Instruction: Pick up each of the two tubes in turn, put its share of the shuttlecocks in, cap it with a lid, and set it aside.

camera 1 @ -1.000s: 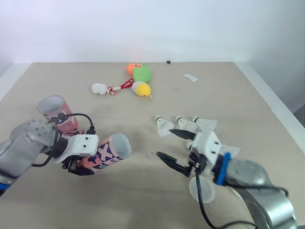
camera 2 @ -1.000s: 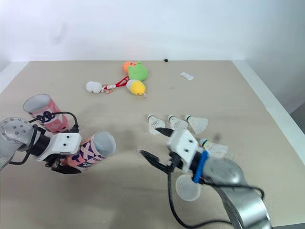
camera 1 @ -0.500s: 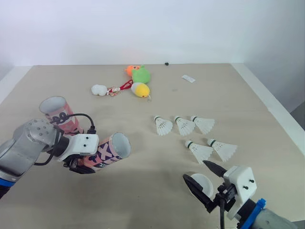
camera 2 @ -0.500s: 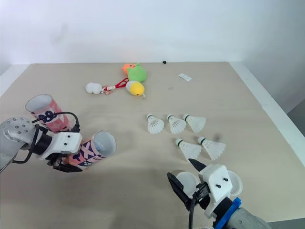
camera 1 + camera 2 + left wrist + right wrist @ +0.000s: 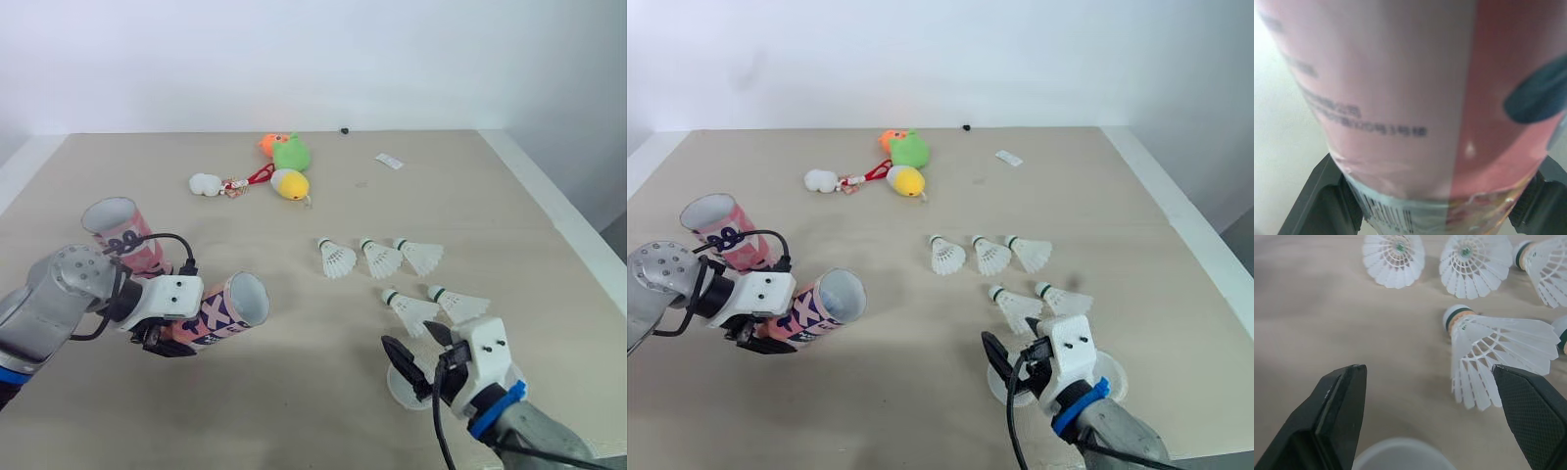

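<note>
My left gripper (image 5: 163, 337) is shut on a pink patterned tube (image 5: 217, 312), held tilted low over the table with its open mouth to the right. The left wrist view has this tube (image 5: 1415, 98) clamped between both fingers (image 5: 1317, 200). A second pink tube (image 5: 123, 235) stands upright behind it. Three shuttlecocks (image 5: 380, 258) lie in a row, and two more (image 5: 409, 309) lie nearer. My right gripper (image 5: 416, 345) is open just above a white lid (image 5: 404, 388), its tips close to the near shuttlecock (image 5: 1498, 347). Another lid (image 5: 1113, 378) lies to its right.
Plush toys (image 5: 286, 155) and a small white toy (image 5: 204, 183) lie at the back centre. A white tag (image 5: 390, 161) lies at the back right. The table's right edge (image 5: 568, 235) runs well away from the shuttlecocks.
My right gripper pulled back from the shuttlecock row toward the front edge, then came forward over the lid near the two closer shuttlecocks. The left gripper and its tube stayed put.
</note>
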